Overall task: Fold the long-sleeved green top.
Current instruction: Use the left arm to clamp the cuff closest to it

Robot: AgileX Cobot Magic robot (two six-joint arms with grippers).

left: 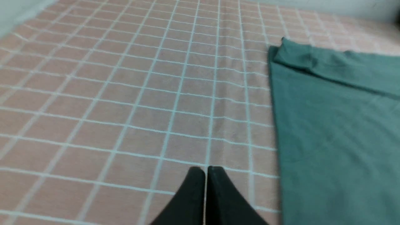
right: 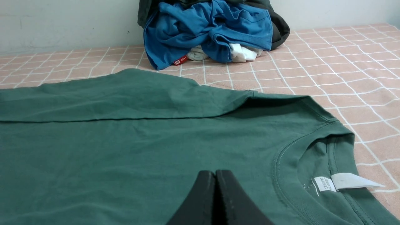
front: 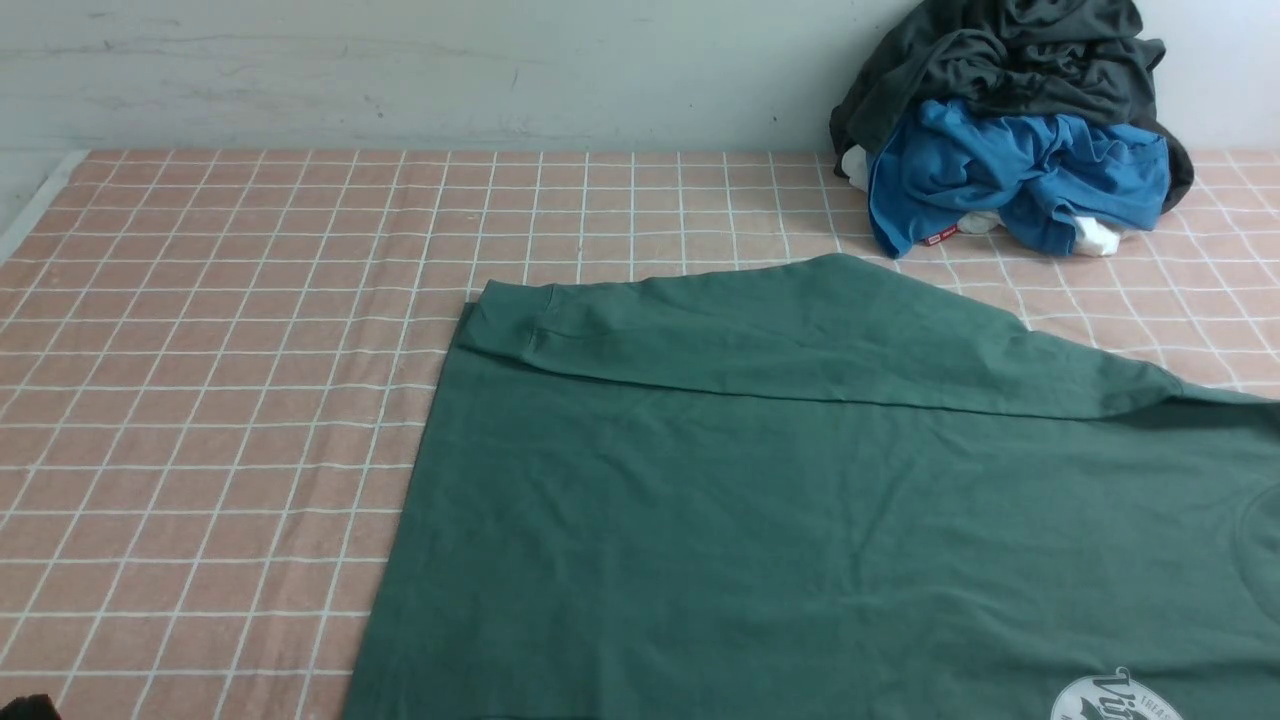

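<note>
Front view: the green long-sleeved top [front: 800, 500] lies spread flat on the pink checked cloth [front: 200, 400] covering the table, filling the near right part of the picture. One sleeve [front: 800, 340] is folded across the top's far edge and lies on the body, its ribbed cuff [front: 510, 315] at the top's far left corner. A white round logo [front: 1110, 700] shows at the top's near edge, partly cut off by the frame. Right wrist view: the round neckline [right: 293, 156] faces up with a white label [right: 347, 181] inside it. The right pincer [right: 215, 173] is clenched, jaws pressed together with nothing between them, over the top's body beside the neckline; it is not touching the fabric. Left wrist view: the left pincer [left: 205, 170] is likewise clenched and empty, over bare cloth just beside the top's straight edge. Beyond the top's far right side, apart from it, a bright blue garment [front: 1000, 170] and a dark grey garment [front: 1000, 50] are heaped against the wall [front: 400, 70].
</note>
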